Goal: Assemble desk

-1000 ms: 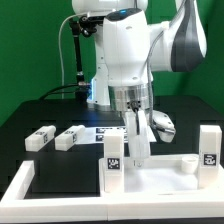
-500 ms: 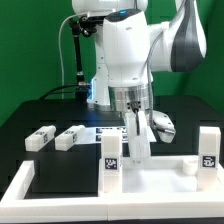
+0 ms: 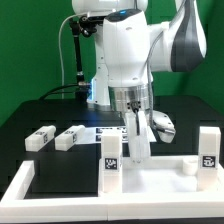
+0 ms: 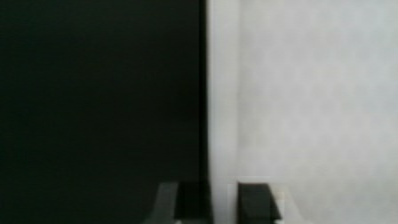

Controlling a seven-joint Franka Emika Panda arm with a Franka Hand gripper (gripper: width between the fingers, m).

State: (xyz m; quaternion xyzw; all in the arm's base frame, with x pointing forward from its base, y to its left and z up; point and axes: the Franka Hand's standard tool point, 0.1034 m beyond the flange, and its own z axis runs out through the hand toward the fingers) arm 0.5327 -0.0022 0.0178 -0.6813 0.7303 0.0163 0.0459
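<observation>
The desk's white tabletop (image 3: 160, 185) lies flat at the front of the black table, rim upward. Two white legs with tags stand upright on it, one (image 3: 113, 162) on the exterior view's left and one (image 3: 208, 148) on its right. My gripper (image 3: 135, 148) points straight down at the tabletop's far rim and is shut on it. In the wrist view the tabletop (image 4: 311, 100) fills one half and the black table the other, with the gripper (image 4: 217, 195) straddling the edge between them and its dark fingers (image 4: 260, 203) either side of the rim.
Two loose white legs (image 3: 40, 136) (image 3: 68, 138) lie on the black table at the exterior view's left. The white wrist camera is mounted on the gripper, to the right. A white border strip (image 3: 14, 186) edges the table's left side. Green backdrop behind.
The fingers have drawn together onto the tabletop's rim. The arm and the loose legs have stayed where they were, but the tabletop with its legs has shifted slightly to the exterior view's left.
</observation>
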